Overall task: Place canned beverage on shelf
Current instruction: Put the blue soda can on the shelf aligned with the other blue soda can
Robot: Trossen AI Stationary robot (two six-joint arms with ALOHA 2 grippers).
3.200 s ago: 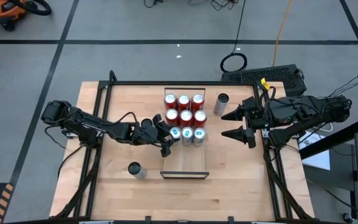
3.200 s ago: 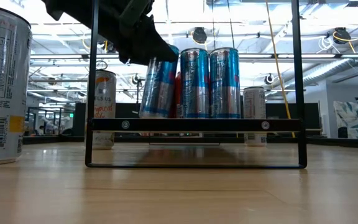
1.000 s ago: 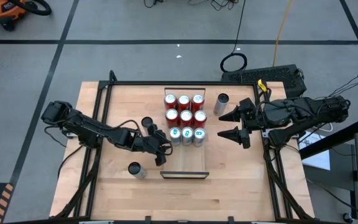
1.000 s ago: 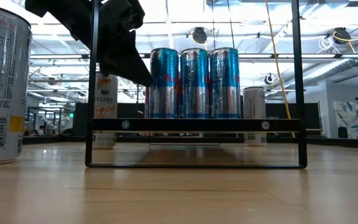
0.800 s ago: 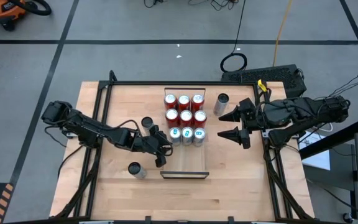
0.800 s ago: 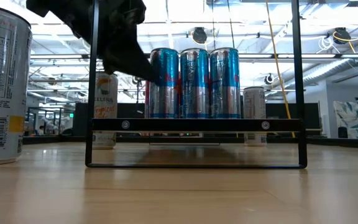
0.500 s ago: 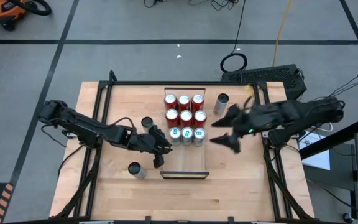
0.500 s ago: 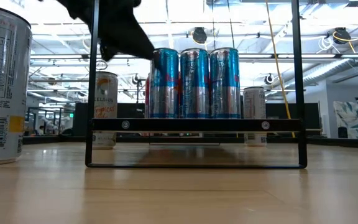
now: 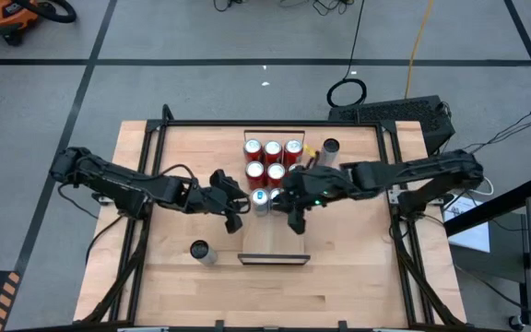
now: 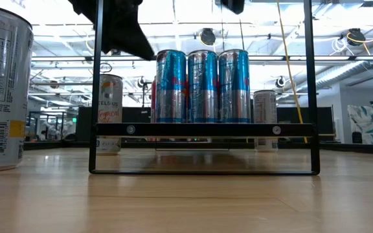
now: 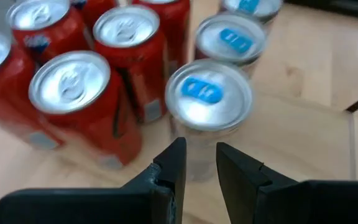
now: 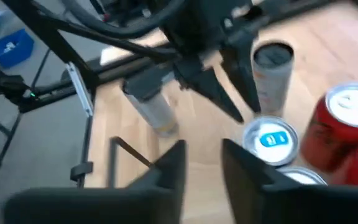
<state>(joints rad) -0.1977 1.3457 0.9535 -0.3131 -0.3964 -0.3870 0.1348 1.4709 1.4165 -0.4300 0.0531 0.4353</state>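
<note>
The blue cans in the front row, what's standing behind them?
Behind the blue cans, the high view shows red cans in rows. From table height they are almost fully covered; only a red sliver shows. What lies under the right gripper is hidden in the high view only.

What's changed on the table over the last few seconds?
The left gripper let go of the leftmost blue can and backed off left. The right gripper swung in from the right edge over the blue cans, closing to a narrow gap. The red cans and loose cans stayed put.
</note>
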